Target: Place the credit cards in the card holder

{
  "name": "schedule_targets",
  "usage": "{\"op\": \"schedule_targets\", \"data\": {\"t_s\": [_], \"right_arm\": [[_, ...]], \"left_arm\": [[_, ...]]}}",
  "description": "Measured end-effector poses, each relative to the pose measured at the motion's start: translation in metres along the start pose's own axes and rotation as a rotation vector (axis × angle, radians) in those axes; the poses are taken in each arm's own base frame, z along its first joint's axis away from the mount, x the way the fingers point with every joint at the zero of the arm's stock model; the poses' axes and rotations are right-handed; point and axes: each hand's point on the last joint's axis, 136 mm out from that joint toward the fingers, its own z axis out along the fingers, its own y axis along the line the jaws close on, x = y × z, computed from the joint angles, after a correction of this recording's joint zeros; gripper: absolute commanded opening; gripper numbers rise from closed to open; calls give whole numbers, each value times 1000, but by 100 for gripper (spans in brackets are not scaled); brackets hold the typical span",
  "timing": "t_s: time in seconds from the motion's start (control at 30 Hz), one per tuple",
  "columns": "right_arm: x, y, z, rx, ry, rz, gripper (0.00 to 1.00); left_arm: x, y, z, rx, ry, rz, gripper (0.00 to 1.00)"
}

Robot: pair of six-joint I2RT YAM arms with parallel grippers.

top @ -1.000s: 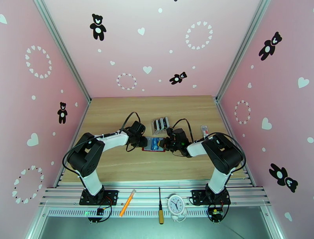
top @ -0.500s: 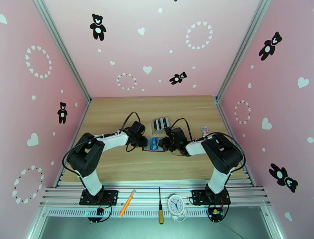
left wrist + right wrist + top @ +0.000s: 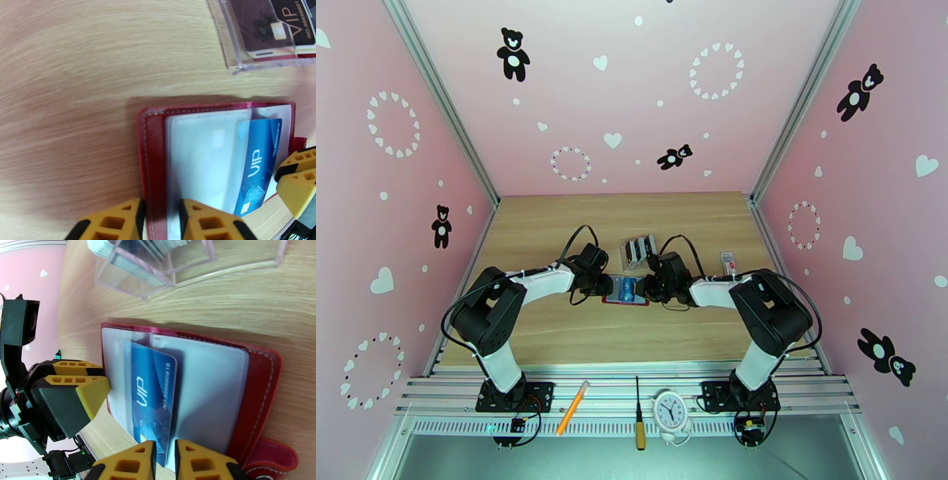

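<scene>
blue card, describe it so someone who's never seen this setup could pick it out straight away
Near the middle of the wooden table, a dark-red card holder lies open beside a clear slotted stand. The blue card sits among its clear pockets. It alone is bright blue with white VIP lettering; the stand's VIP card is dark brown.

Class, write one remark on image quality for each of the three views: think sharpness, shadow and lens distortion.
Top external view: evenly lit and sharp, though the wide lens makes the frame rails splay outwards. Left wrist view: soft throughout, the table grain smeared, a dim shadow beside the card holder. Right wrist view: sharper, the blue card lettering legible.
</scene>
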Motion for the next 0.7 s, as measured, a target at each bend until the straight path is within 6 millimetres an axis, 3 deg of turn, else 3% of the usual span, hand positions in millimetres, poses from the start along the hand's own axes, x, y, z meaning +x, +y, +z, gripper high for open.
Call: {"op": "schedule_targets", "data": {"t_s": [0.43,0.7], "right_arm": [[-3,18,2,52,35,-74,22],[-2,18,6,103,60,-104,23]], "left_arm": [[1,-3,1,15,-3,-9,32],[2,-5,1,22,-7,-15,32]]}}
